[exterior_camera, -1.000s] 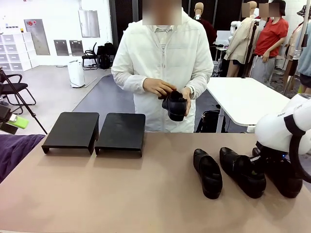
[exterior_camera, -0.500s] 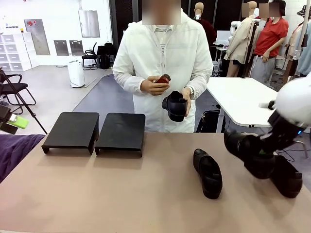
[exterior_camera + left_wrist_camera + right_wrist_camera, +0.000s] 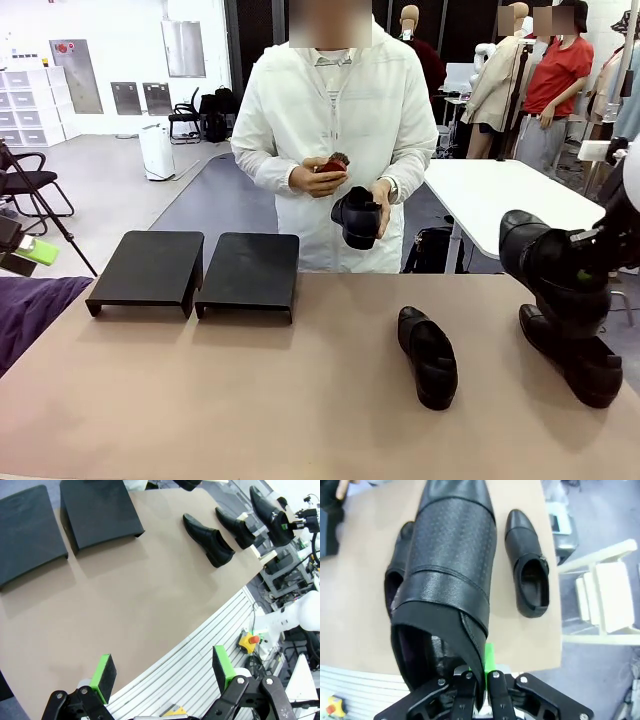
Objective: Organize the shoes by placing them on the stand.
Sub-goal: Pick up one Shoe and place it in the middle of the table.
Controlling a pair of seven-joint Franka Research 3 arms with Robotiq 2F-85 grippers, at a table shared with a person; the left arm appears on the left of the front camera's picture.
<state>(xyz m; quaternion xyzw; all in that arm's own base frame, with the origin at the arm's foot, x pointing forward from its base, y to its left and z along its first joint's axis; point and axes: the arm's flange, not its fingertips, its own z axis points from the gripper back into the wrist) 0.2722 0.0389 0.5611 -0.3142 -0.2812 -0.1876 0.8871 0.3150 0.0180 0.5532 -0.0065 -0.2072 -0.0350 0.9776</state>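
At the right end of the surface (image 3: 250, 400), the right jaws were clenched on the rim of the opening of the lifted shoe (image 3: 542, 265). In the right wrist view a green pad (image 3: 489, 656) pressed against the leather there. This shoe hung in the air with its toe turned away from the wrist. It was just above the right shoe (image 3: 575, 362), which lay flat on the surface. The middle shoe (image 3: 428, 357) lay near it, also flat.

The fourth shoe (image 3: 358, 215) was not on the surface. The person at the far side held it in one hand (image 3: 383, 195) and a small reddish thing (image 3: 335, 162) in the other hand (image 3: 315, 178).

The left jaws were released, their green pads (image 3: 105, 672) wide apart. They hung above the near edge of the surface, well apart from all the shoes.

The left stand (image 3: 150, 265) and the right stand (image 3: 250, 268) stood side by side at the far left, and no shoe was on them. We judged therefore that the task was only at its beginning: one shoe was picked up and none was placed. What was left, in our opinion, was to carry the lifted shoe across the surface to a stand and put it down there. After that, the same had to be done with the two lying shoes and the one in the person's hand.
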